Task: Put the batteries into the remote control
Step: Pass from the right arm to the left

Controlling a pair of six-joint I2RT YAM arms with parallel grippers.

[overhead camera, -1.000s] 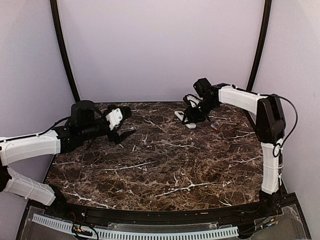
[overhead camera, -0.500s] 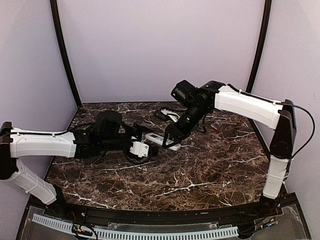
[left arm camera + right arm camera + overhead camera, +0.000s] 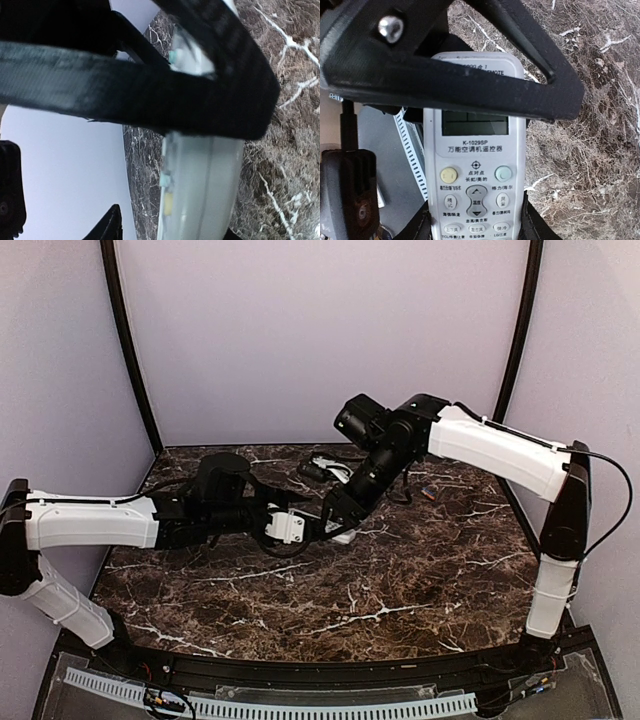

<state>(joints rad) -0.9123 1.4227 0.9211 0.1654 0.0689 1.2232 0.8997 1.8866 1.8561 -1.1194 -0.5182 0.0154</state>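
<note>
My right gripper (image 3: 476, 225) is shut on the remote control (image 3: 475, 165), a slim white handset held with its grey screen and buttons facing the right wrist camera. From above, the remote control (image 3: 343, 533) sits over the table's middle, with the right gripper (image 3: 338, 520) on it. From the left, my left gripper (image 3: 315, 527) has reached its near end. In the left wrist view the remote control (image 3: 200, 185) appears edge-on between the jaws of the left gripper (image 3: 170, 232). One fingertip (image 3: 112, 225) still stands apart from it. A small orange-red battery (image 3: 430, 492) lies at the back right.
The dark marble table (image 3: 400, 580) runs to purple walls at the back and sides. Two black poles (image 3: 125, 340) rise at the back corners. A white slotted strip (image 3: 270, 705) lines the near edge. Both arms meet above the middle of the table.
The right arm carried the remote from the back to the table's middle. The left arm swung right to meet it, and its jaws have narrowed around the remote.
</note>
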